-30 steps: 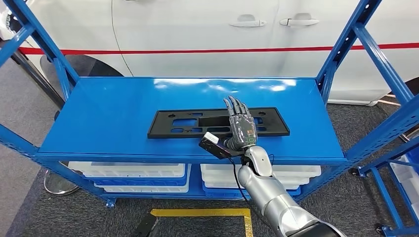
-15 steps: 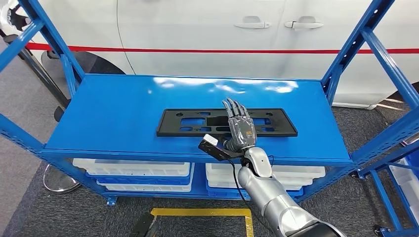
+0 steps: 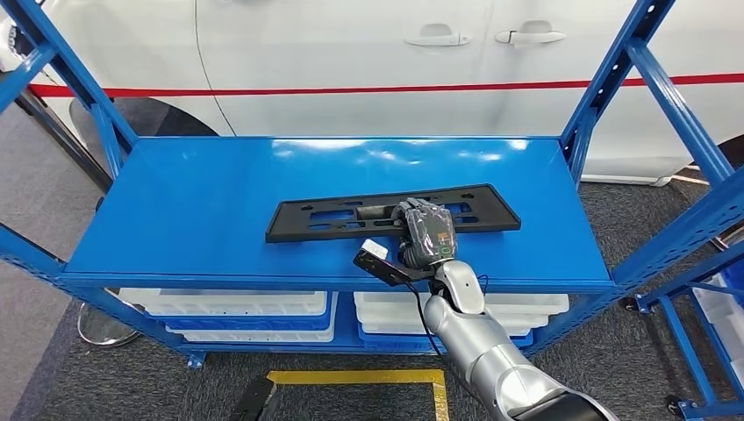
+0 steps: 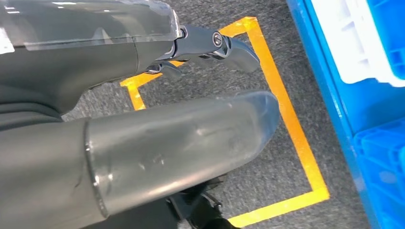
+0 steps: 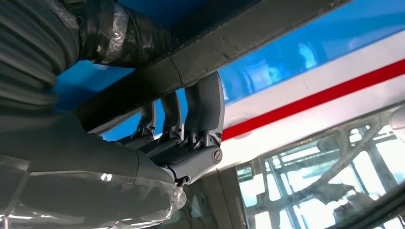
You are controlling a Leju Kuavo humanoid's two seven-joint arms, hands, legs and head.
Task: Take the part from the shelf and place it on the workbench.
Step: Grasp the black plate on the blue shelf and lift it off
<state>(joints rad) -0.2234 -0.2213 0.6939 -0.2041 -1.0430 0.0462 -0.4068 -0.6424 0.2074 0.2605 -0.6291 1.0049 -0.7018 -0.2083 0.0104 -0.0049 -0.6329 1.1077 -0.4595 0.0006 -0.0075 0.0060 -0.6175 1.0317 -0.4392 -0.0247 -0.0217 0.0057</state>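
On blue shelf [image 3: 202, 210]: long black slotted part [image 3: 351, 217], tilted, gripped near middle by right hand [image 3: 426, 232], fingers [image 5: 203, 107] curled over its edge. Left hand [image 4: 143, 114] hanging above floor, empty, fingers partly hidden.

A white car [image 3: 351, 61] with a red stripe [image 3: 307, 90] along its doors is being seen behind the blue shelf's [image 3: 175, 219] far edge. Dark grey carpet [image 3: 114, 386] is being crossed by yellow floor tape [image 3: 368, 378] before the near edge. White bins [image 3: 228, 303] are being kept on the lower level.
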